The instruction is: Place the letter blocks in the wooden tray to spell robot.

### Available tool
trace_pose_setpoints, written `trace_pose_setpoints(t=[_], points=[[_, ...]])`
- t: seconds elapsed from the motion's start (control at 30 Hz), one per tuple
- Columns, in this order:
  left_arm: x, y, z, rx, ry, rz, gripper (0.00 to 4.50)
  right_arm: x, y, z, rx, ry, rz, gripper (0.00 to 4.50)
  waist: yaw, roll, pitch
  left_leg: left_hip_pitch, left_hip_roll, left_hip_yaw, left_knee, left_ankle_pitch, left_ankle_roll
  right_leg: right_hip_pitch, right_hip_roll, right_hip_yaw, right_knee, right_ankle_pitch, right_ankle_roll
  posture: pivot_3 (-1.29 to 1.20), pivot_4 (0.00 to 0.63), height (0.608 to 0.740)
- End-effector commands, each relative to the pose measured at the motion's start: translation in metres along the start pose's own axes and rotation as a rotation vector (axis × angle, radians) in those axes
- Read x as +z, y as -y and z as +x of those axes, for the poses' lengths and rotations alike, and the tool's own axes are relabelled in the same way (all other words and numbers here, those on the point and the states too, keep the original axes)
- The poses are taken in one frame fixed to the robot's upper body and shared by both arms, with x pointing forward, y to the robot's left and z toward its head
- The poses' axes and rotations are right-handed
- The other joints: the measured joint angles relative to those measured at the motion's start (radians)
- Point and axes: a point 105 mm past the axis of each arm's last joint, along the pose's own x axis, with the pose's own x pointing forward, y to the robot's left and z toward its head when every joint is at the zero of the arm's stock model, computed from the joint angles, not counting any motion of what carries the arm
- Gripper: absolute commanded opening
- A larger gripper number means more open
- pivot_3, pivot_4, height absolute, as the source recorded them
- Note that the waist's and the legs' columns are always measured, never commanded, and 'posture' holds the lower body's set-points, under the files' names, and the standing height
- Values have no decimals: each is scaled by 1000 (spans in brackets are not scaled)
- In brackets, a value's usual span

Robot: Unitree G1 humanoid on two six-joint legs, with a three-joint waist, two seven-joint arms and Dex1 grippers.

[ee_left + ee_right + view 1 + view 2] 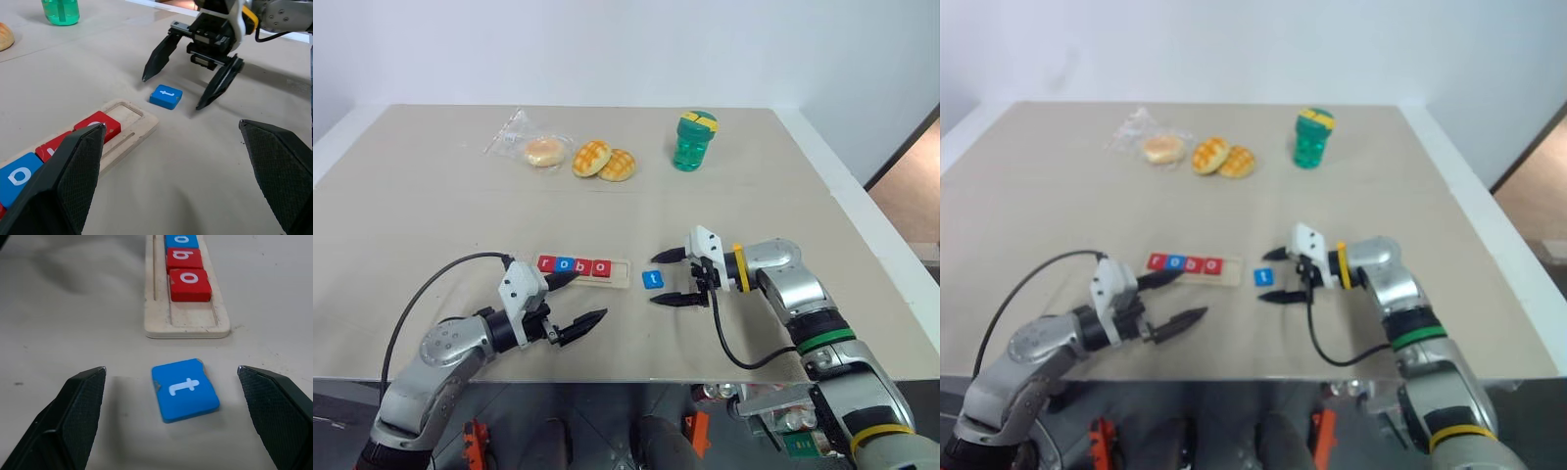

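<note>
Letter blocks, head views: 4 tiles sit in the wooden tray (623,274), last slot bare; blue t block (652,279) lies on the table (431,215) just beside the tray's end. Right gripper (677,278) spread wide around it; left gripper (576,299) spread, holding nothing, near the tray.

Left wrist view: fingertips straddle the t; a skewed close may spin it.

Right wrist view: t seems slightly rotated, risking a jam on the slot rim. Open table surrounds.
</note>
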Motion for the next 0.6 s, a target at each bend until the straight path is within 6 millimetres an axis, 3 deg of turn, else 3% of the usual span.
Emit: trace_pose_setpoints(t=[0.03, 0.33, 0.6], points=[[7, 4, -4, 12, 13, 46, 4500, -1, 6, 6, 12, 5, -38, 4223, 0, 0, 0, 0, 0, 0, 0, 0, 0, 0, 0, 0, 0, 0, 0, 0, 150, 740], [3, 2, -7, 27, 1, 43, 4500, -12, -13, 6, 69, 7, 11, 4223, 0, 0, 0, 1, 0, 0, 0, 0, 0, 1, 0, 0, 0, 1, 0, 0, 150, 740], [2, 3, -4, 7, 14, 34, 4500, -14, -19, 2, 5, 6, 74, 4223, 1, 0, 0, 1, 0, 0, 0, 0, 0, 1, 0, 0, 0, 1, 0, 0, 150, 740]])
